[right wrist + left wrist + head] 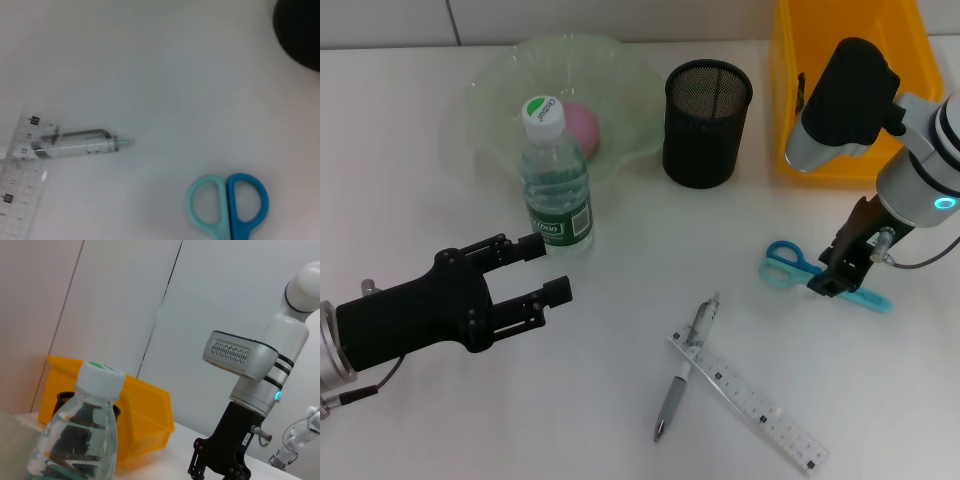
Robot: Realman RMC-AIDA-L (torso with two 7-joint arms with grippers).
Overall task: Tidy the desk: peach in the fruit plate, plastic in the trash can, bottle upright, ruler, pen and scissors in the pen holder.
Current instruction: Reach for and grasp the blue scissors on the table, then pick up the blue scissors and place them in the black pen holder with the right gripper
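The right gripper [837, 275] is pressing down over the blue scissors [790, 263] near the table's right edge, its finger spread hidden; the left gripper [548, 270] is hanging spread wide, empty, beside the upright bottle [554, 180].

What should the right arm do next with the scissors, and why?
Probably lower the right gripper a little and close on the scissors: it sits right over their blades, they lie flat on the desk, and the pen holder looks empty. Left gripper waits open beside the upright bottle.
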